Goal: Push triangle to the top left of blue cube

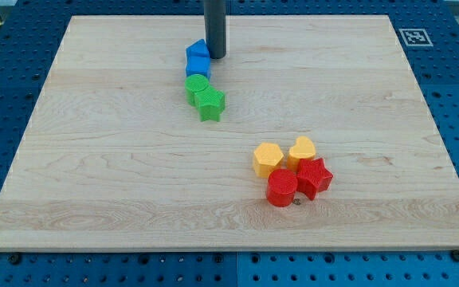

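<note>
Arm visible only as a rod [215,28]: straight, round, dark grey to near-black, matte finish with a faint lighter sheen down one side. Uniform thickness along the visible length. My tip [216,57] is a flat blunt end, same dark colour. No cables, screws or markings can be made out.

Pale wooden board [134,183] on blue perforated table [6,88]; fiducial marker [415,37].
</note>
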Action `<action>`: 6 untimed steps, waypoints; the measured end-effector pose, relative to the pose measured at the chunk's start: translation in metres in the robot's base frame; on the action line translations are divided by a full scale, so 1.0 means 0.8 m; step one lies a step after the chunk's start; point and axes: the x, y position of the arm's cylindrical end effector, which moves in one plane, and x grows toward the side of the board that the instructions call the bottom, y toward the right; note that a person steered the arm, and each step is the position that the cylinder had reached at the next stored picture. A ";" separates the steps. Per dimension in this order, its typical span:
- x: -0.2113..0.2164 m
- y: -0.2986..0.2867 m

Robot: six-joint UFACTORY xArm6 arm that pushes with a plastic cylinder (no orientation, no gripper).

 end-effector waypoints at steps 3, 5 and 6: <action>0.015 -0.026; 0.015 -0.004; 0.015 0.038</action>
